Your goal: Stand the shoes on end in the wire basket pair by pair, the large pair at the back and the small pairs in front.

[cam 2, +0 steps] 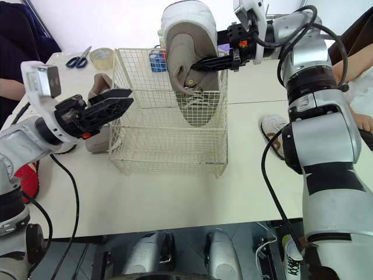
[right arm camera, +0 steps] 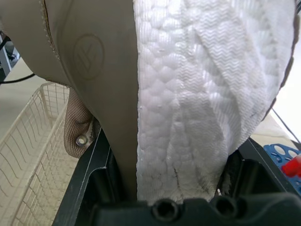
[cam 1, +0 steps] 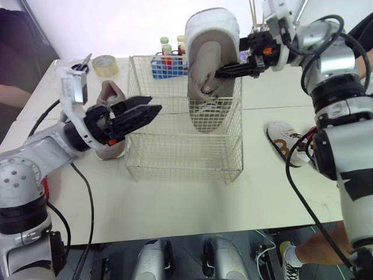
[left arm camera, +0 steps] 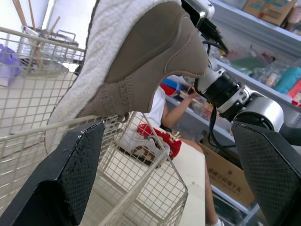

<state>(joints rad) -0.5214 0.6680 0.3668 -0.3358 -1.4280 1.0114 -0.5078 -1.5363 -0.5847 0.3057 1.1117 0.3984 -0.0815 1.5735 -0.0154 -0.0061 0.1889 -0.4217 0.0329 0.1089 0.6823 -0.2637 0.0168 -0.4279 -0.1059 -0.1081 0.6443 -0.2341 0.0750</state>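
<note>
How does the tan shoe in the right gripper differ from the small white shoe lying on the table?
The tan shoe is clearly larger than the white shoe. The tan shoe is held on end, toe down, in the wire basket; the white shoe lies flat on the table beside it. The right gripper clamps the tan shoe; the white shoe is untouched.

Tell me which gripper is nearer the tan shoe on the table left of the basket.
Left. The left gripper is open right beside the tan shoe, at the wire basket's left wall. The right gripper is across the basket, shut on the other tan shoe.
</note>
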